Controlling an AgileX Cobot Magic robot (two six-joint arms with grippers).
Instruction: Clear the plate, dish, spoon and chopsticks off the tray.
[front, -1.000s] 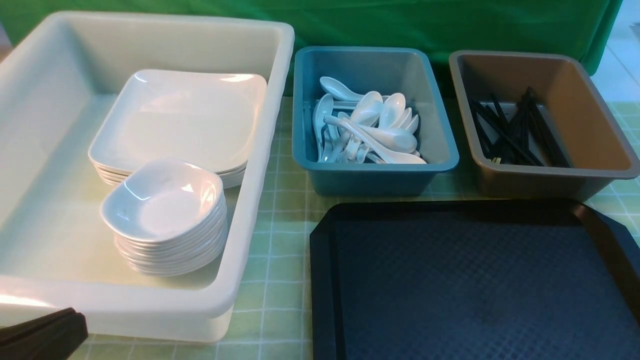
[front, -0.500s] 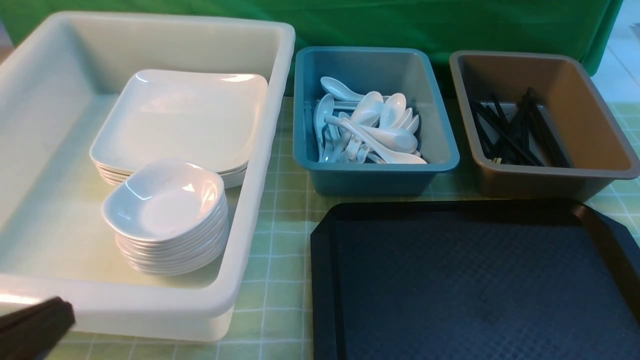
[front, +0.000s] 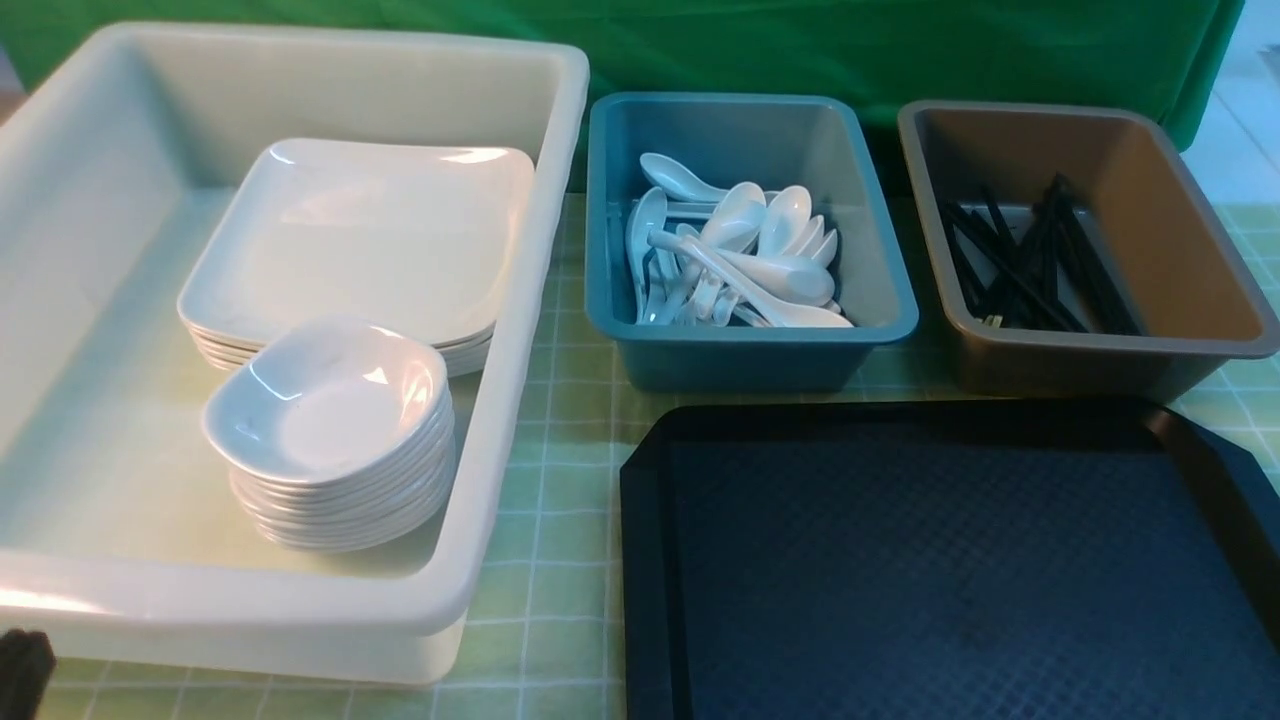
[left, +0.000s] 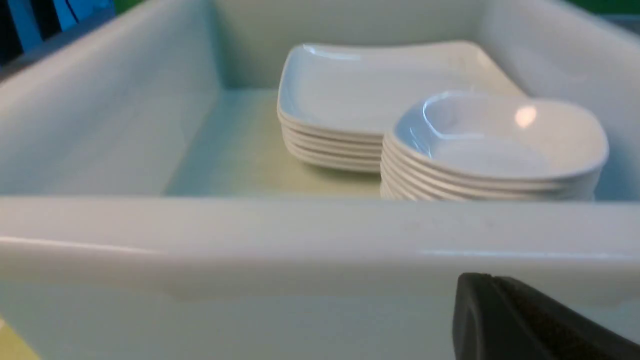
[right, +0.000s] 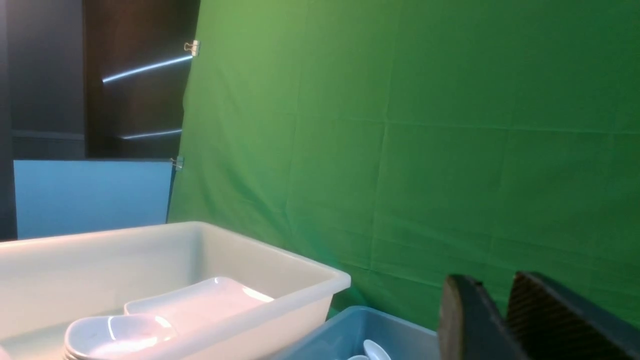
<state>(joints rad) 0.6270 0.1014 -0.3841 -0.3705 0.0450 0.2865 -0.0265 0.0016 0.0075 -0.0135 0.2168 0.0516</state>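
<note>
On the tabletop the tray lies bare; plates and dishes sit stacked in the white tub, spoons and chopsticks in theirs. The left gripper has drawn back to the corner, jaws shut and empty; the right gripper shows a narrow gap, holding nothing. Clearing looks finished, nothing obstructs.

A green backdrop cloth hung behind the table, clipped at its edge; beside it stood a dark wall and a pale blue panel. A green checked tablecloth covered the table.
</note>
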